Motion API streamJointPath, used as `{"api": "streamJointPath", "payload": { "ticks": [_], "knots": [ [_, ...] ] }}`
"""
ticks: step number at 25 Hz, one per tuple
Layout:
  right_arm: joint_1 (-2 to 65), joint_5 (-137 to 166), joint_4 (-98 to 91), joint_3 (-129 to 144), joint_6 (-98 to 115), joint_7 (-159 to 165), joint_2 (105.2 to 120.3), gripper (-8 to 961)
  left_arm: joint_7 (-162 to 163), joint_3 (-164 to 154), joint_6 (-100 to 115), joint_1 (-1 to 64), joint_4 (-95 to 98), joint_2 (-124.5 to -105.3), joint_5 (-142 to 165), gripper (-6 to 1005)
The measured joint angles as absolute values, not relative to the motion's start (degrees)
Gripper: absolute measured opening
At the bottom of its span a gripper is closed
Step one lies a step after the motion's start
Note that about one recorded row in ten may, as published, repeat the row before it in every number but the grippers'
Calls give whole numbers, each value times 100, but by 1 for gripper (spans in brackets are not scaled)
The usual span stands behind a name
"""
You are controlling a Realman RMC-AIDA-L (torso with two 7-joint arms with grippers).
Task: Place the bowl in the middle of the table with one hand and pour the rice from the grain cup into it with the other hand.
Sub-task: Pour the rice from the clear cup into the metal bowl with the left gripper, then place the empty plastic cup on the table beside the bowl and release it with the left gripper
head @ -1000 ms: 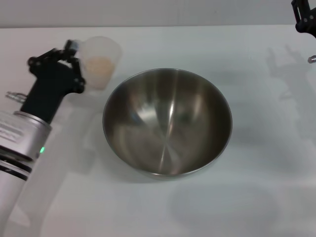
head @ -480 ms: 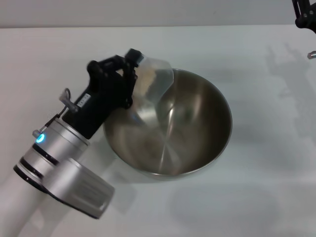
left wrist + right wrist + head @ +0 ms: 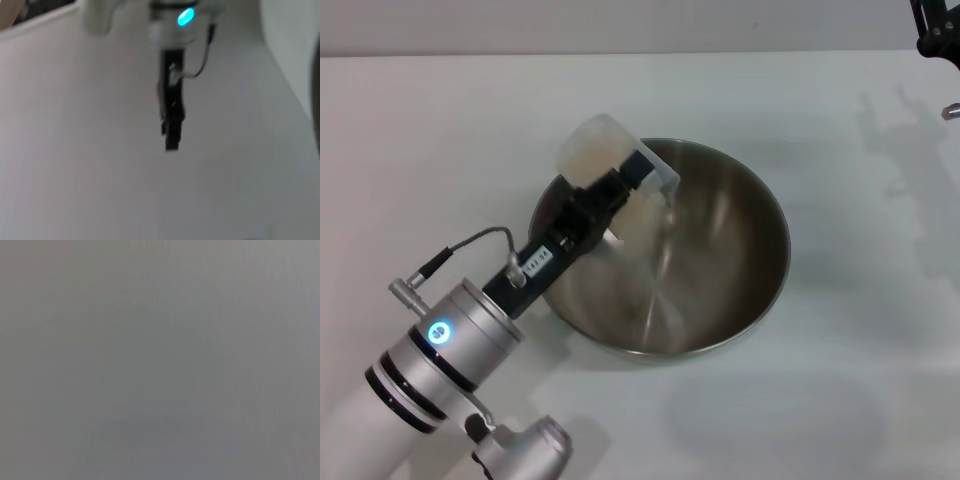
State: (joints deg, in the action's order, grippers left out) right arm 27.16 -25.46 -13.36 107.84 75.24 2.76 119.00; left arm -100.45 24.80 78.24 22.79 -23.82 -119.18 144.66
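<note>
Under me lies the plain white matte table (image 3: 840,380), running back to a pale wall at its far edge. On it, about the middle, stands the large round stainless-steel mixing bowl (image 3: 720,270), its shiny inside turned up. My left gripper (image 3: 620,190), black and two-fingered on a silver-and-white arm with a lit blue ring, reaches over the bowl's near-left rim. Its fingers (image 3: 603,196) are closed on the small clear frosted plastic grain cup (image 3: 610,160), pinching a single wall at its rim. The cup is tipped far over, its base above my fingertips and its wide rim pointing down into the bowl just beyond them. Off-white rice (image 3: 590,152) shows inside the cup. Farthest off, my right gripper (image 3: 937,30) hangs at the table's far right corner, well apart; whether its fingers are parted I cannot tell.
</note>
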Motion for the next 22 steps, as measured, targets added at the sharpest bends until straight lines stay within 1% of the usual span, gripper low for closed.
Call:
{"api": "streamJointPath", "payload": {
  "ticks": [12,20,22],
  "knots": [
    [2716,-2567,-1336,10784,7523,272,11900,470,-11444,2417,7690,2293,-2351,-11918,14609,26],
    [2713,-2568,-1336,10784,7525,272,11900,470,-11680,2410,7691,2317,-2366,-11918,14665,27],
    [2708,-2566,-1336,10784,7527,272,11900,469,-11172,2547,7762,2263,-2509,-11918,14592,28]
  ]
}}
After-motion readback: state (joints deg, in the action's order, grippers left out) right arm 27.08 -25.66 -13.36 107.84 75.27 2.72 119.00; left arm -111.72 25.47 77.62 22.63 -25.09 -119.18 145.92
